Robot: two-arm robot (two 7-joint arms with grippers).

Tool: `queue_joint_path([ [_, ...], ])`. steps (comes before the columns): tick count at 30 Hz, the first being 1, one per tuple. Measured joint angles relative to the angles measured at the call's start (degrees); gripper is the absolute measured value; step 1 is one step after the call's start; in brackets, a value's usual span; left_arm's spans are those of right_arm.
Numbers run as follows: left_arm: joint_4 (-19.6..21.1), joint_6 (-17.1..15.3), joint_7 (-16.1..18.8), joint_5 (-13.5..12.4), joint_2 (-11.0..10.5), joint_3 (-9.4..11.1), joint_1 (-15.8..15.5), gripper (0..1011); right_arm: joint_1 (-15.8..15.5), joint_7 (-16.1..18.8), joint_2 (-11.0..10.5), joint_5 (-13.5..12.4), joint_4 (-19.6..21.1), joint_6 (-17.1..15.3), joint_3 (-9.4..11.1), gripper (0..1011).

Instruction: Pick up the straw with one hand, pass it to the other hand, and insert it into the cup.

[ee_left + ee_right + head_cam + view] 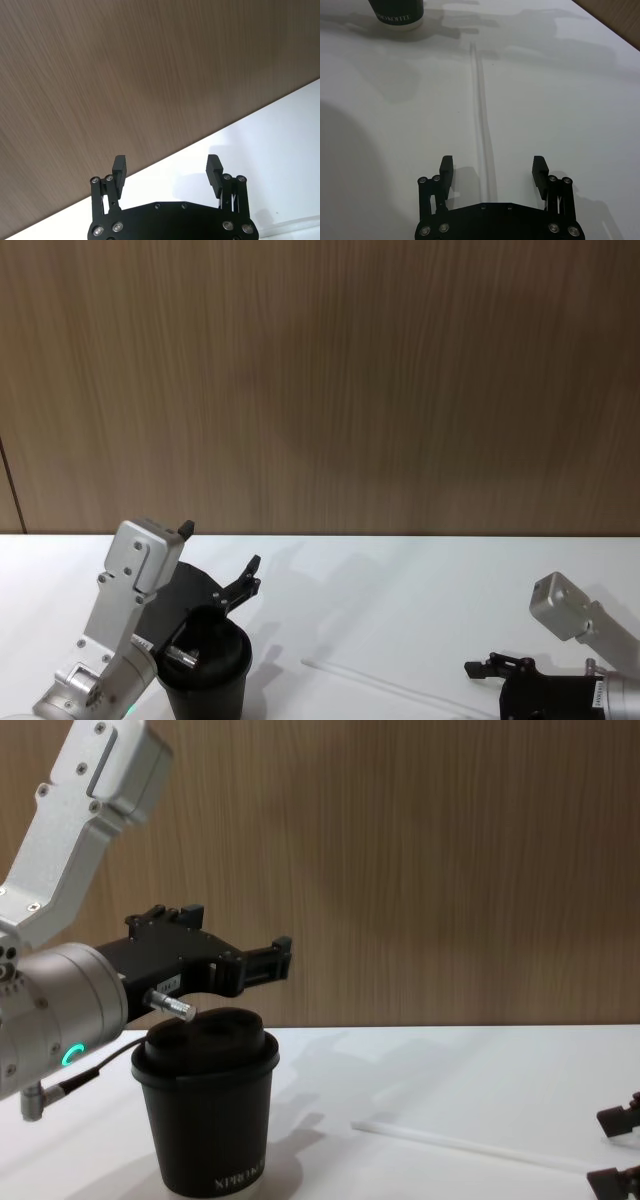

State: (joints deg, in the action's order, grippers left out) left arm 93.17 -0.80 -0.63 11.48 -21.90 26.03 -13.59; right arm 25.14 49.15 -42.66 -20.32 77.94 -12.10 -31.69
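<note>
- Straw: lies flat on the table to the right of the cup, apart from it. One end is aimed toward the cup's base and the other runs away from the cup.
- Right claw: released and empty, held low at the straw end farthest from the cup, one finger on each side of it. Judged to be lined up so that closing pinches the straw across its width. Whether the fingers touch the table cannot be told.
- Left claw: released and empty, raised just above and behind the cup's lid, facing the wood wall. Judged to be placed close to the cup so that the handover and the insertion need little travel.
- Cup: upright with its lid on and white lettering near the base. The opening in the lid is not clear enough to report.
- Straw, appearance: long, thin and straight, white to half-clear, with no bend or kink seen. It barely stands out from the white table and reads mostly as a faint line with a shadow.
- Handling, judged: the straw is light, likely to roll or slip, and a narrow target.
- Stage, judged: pickup not yet made.
</note>
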Motion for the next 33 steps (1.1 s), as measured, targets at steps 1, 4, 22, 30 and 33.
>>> queue_joint_path([
  [1,0.0,0.0,0.0,0.0,0.0,0.0,0.0,1003,0.0,0.0,0.0,0.0,0.0,0.0,0.0,1000],
  [4,0.0,0.0,0.0,0.0,0.0,0.0,0.0,1003,0.1,0.0,-0.1,-0.1,-0.2,0.0,-0.2,988],
  [22,0.0,0.0,0.0,0.0,0.0,0.0,0.0,1003,0.6,0.6,-1.1,-0.4,-0.2,0.0,-1.4,755],
  [30,0.0,0.0,0.0,0.0,0.0,0.0,0.0,1003,0.6,0.9,-1.6,-0.7,0.1,-0.3,-1.8,648],
  [33,0.0,0.0,0.0,0.0,0.0,0.0,0.0,1003,0.5,0.9,-1.9,-0.9,0.2,-0.5,-1.9,616],
])
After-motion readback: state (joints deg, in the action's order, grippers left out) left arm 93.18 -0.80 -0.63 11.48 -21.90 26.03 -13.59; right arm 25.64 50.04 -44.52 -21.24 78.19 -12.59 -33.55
